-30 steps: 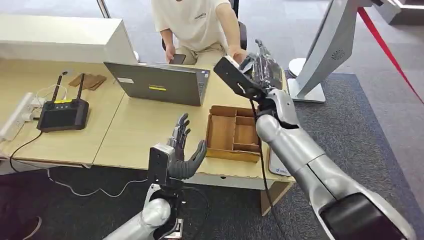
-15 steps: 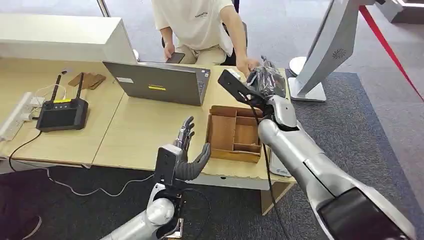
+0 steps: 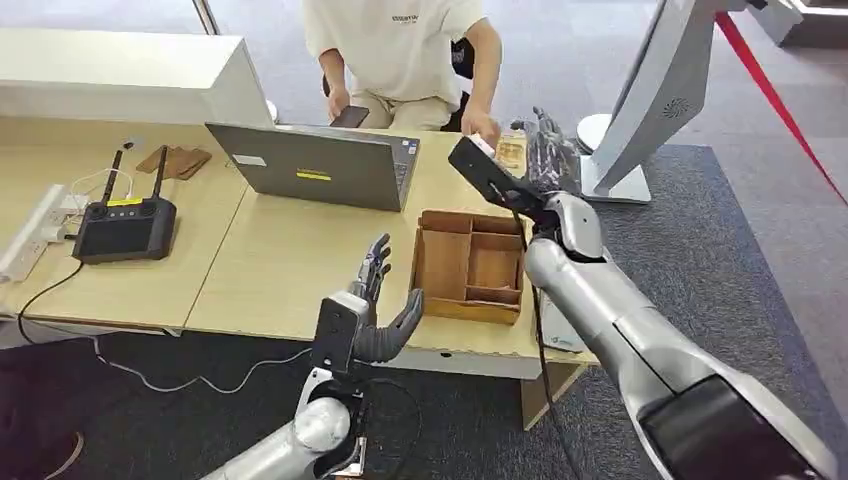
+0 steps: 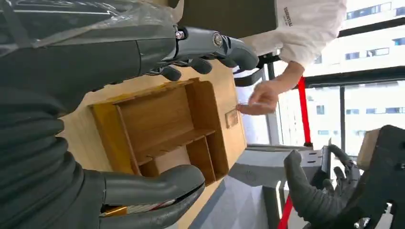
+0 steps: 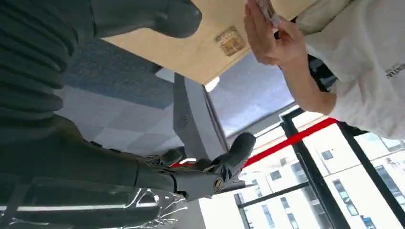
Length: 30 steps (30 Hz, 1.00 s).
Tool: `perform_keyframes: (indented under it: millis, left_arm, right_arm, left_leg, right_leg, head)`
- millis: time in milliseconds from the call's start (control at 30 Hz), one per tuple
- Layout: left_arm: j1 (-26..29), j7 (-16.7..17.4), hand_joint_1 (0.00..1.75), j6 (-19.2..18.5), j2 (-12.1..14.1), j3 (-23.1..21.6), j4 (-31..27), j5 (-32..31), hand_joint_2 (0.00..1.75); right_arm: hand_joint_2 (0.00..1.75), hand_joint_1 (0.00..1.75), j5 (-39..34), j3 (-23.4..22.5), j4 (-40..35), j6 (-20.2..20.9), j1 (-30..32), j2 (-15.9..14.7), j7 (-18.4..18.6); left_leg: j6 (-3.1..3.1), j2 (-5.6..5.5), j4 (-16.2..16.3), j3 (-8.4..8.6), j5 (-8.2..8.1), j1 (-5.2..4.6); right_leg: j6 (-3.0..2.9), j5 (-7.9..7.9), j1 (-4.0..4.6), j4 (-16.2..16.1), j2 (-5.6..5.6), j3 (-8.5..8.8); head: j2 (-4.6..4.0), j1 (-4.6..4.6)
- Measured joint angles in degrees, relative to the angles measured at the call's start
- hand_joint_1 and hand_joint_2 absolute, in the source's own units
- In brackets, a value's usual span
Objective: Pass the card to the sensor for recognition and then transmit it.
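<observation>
1. The left robot hand (image 3: 383, 300) hovers at the near bench (image 3: 280, 260) edge, fingers spread, holding nothing, likely waiting to receive.
2. The wooden tray (image 3: 468, 267) sits between both arms.
3. The right robot hand (image 3: 548, 155) is raised beside the person's hand (image 3: 480, 127), fingers apart and empty; the card (image 5: 265, 9) sits in that person's fingers.

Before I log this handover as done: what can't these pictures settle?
- Card: cut off by the right wrist view's edge, held in the person's hand.
- Right hand: partly hidden in the head view behind its wrist camera.
- Small pad on the table: marking too small to read.
</observation>
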Motion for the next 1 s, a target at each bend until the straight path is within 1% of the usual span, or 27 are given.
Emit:
perform_keyframes:
  millis: [100,200,300,367,433,500,633,700,800,867,967,1000]
  left_arm:
    - [0.77,0.76,0.00,0.00,0.07,0.37,-0.15,-2.36,1.75]
    - [2.53,2.82,0.00,0.00,0.37,1.59,-1.57,-6.58,1.75]
    - [4.07,4.19,0.00,0.00,0.68,2.88,-3.10,-9.50,1.75]
    - [5.60,5.40,0.00,0.00,0.90,4.28,-4.57,-12.21,1.75]
    - [7.30,6.45,0.00,0.00,1.01,5.82,-6.04,-14.65,1.75]
    - [8.74,7.35,0.00,0.00,1.20,7.11,-7.78,-16.11,1.75]
    - [10.96,7.80,0.00,0.00,1.44,9.46,-10.62,-18.45,1.75]
    - [12.43,8.24,0.00,0.00,1.58,10.80,-12.53,-19.83,1.75]
    - [14.20,9.05,0.00,0.00,1.90,12.37,-14.98,-21.40,1.75]
    - [14.72,9.27,0.00,0.00,1.97,12.83,-15.81,-21.82,1.75]
    - [16.01,9.88,0.00,0.00,2.19,14.18,-18.12,-22.82,1.75]
    - [16.34,9.90,0.00,0.00,2.27,14.53,-18.71,-22.97,1.75]
  right_arm:
    - [1.75,0.00,-3.65,-1.31,-0.63,-1.42,0.58,0.09,-3.39]
    - [1.75,0.00,-10.17,-3.18,-2.42,-2.69,2.37,0.11,-7.89]
    - [1.75,0.00,-14.15,-4.76,-4.67,-3.00,4.61,0.02,-9.84]
    - [1.75,0.00,-18.13,-5.83,-7.51,-3.06,6.95,-0.37,-10.87]
    - [1.75,0.00,-20.91,-6.52,-10.98,-3.26,9.87,-1.16,-11.02]
    - [1.75,0.00,-22.24,-6.82,-14.59,-3.68,12.75,-2.19,-10.67]
    - [1.75,0.00,-23.89,-7.72,-21.20,-3.79,17.04,-4.08,-10.65]
    - [1.75,0.00,-24.07,-8.18,-24.64,-3.63,20.12,-5.69,-10.63]
    - [1.75,0.00,-21.11,-8.57,-30.15,-3.17,25.34,-8.31,-9.80]
    - [1.75,0.00,-19.32,-8.88,-32.05,-2.93,27.09,-9.16,-9.18]
    - [1.75,0.00,-10.99,-9.40,-37.83,-1.14,31.85,-11.75,-6.02]
    - [1.75,0.00,-9.30,-9.51,-39.29,-0.84,33.10,-12.35,-5.37]
  left_leg:
    - [-0.02,0.00,0.00,0.03,0.02,0.01]
    - [-0.02,0.00,0.00,0.08,0.02,0.01]
    - [-0.02,0.00,-0.01,0.07,0.02,0.01]
    - [-0.02,0.00,-0.01,0.09,0.01,0.01]
    - [-0.02,0.00,-0.01,0.10,0.01,0.01]
    - [-0.02,0.00,-0.01,0.09,0.01,0.01]
    - [-0.02,0.01,-0.01,0.16,0.01,0.01]
    - [-0.01,-0.02,-0.01,0.18,0.01,0.01]
    - [0.00,-0.02,-0.02,0.17,-0.01,0.01]
    - [0.00,-0.01,-0.02,0.18,-0.01,0.00]
    - [0.00,-0.01,-0.02,0.18,-0.02,0.00]
    - [0.00,-0.01,-0.02,0.17,-0.02,0.01]
  right_leg:
    - [-0.02,0.03,0.00,0.01,0.00,0.05]
    - [-0.02,0.02,0.01,0.02,0.00,0.07]
    - [-0.03,0.02,0.01,0.01,0.00,0.07]
    - [-0.03,0.01,0.02,0.01,0.00,0.07]
    - [-0.03,0.01,0.03,0.00,0.00,0.10]
    - [-0.02,0.01,0.03,0.00,-0.01,0.09]
    - [-0.03,0.01,0.02,-0.04,0.01,0.13]
    - [-0.03,0.00,0.03,-0.05,-0.02,0.18]
    - [-0.03,0.01,0.03,-0.06,-0.02,0.18]
    - [-0.03,0.01,0.02,-0.06,-0.01,0.18]
    - [-0.03,0.01,0.02,-0.08,-0.01,0.18]
    - [-0.03,0.01,0.02,-0.08,-0.01,0.18]
  head:
    - [0.00,-0.02]
    - [0.00,0.00]
    - [0.00,-0.02]
    - [0.00,-0.02]
    - [0.00,0.00]
    - [0.00,-0.02]
    - [0.00,-0.02]
    - [0.00,0.00]
    - [0.00,-0.02]
    - [0.00,0.00]
    - [0.00,0.00]
    - [0.00,0.00]
